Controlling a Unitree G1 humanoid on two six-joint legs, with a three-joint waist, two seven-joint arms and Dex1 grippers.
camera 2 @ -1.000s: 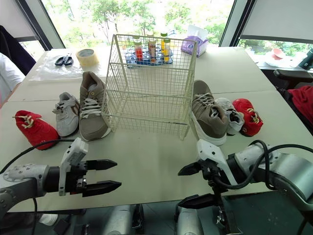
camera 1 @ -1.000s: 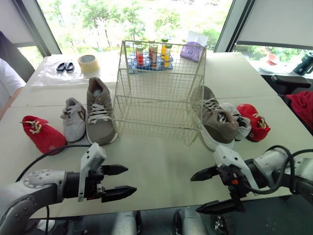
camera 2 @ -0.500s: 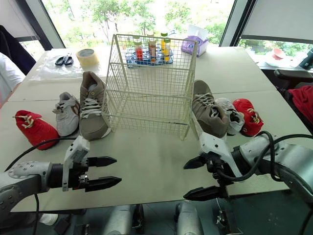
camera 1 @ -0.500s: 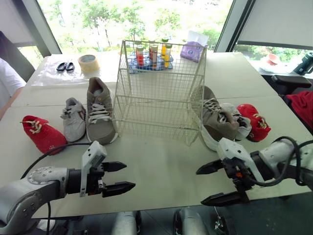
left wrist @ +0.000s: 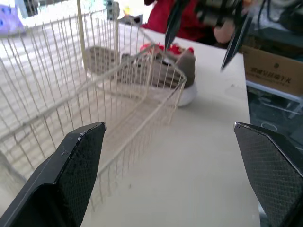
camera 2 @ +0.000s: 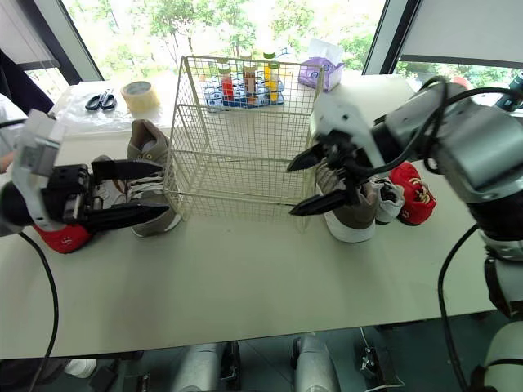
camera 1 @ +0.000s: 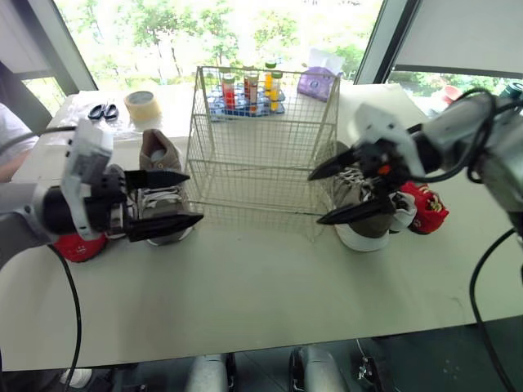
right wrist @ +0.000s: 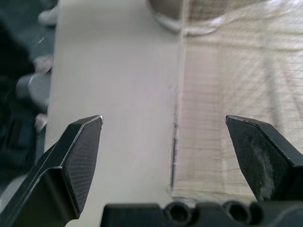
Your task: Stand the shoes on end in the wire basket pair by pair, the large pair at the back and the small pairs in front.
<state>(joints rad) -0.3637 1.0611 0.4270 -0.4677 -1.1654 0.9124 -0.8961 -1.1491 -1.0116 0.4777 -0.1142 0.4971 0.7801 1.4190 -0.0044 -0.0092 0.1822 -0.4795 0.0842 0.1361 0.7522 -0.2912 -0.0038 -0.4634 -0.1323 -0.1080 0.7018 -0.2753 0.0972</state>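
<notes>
The cream wire basket (camera 1: 263,147) stands empty at mid-table. To its left lie a large tan shoe (camera 1: 155,153) and a small red shoe (camera 1: 78,246), partly behind my left gripper (camera 1: 185,198), which hovers open by the basket's left front corner. On the basket's other side lie the other tan shoe (camera 1: 361,222), a small grey shoe (camera 2: 389,196) and a red one (camera 1: 426,209). My right gripper (camera 1: 316,198) is open at the right front corner, in front of that tan shoe. The left wrist view looks through the basket (left wrist: 94,94) to the tan shoe (left wrist: 156,75).
Behind the basket are a blue rack of bottles (camera 1: 245,90), a purple tissue pack (camera 1: 317,82), a tape roll (camera 1: 140,104) and scissors (camera 1: 104,110). A person's sleeve (camera 1: 6,139) shows at the far left. Bare tabletop (camera 1: 261,286) spreads in front of the basket.
Both arms have risen from the table's front edge and moved forward to flank the basket's front corners. Both stay open. The camera has shifted a little.
</notes>
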